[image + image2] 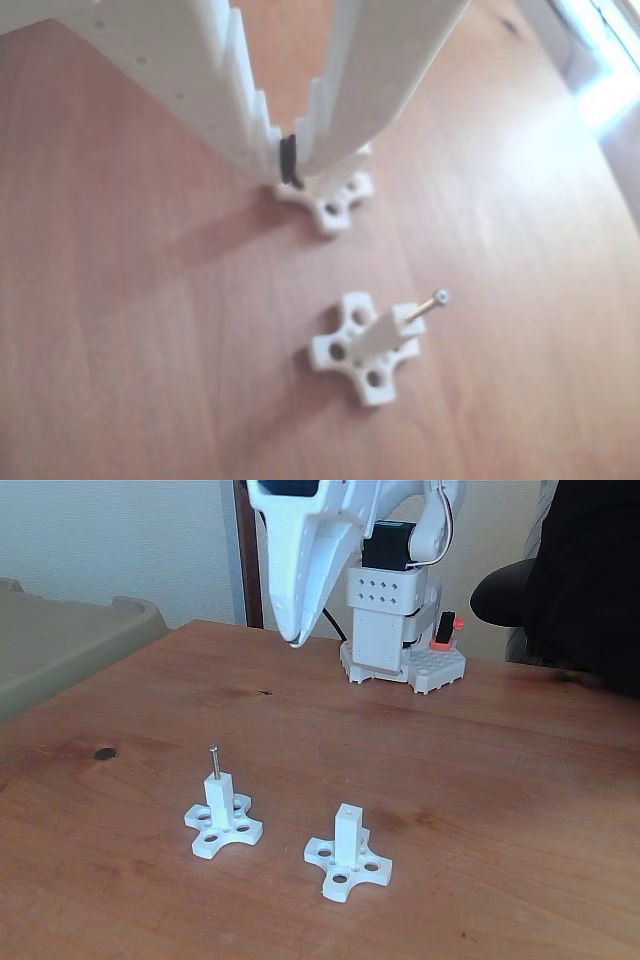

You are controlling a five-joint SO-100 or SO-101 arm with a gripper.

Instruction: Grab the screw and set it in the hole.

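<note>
On the left in the fixed view, the screw (213,761) stands upright in the hole at the top of the left post (220,800), with most of its shaft above the square end face. The right post (347,836) stands near it on the tabletop (520,780), and its hole (347,808) is free. If the left post is the target, I judge the task nearly done; only pulling back is left. If not, the grab is not yet begun. The end effector (293,640) hangs high above the tabletop, well apart from the screw, toward the arm base (400,640). Its fingers look together at the tips and hold nothing.
</note>
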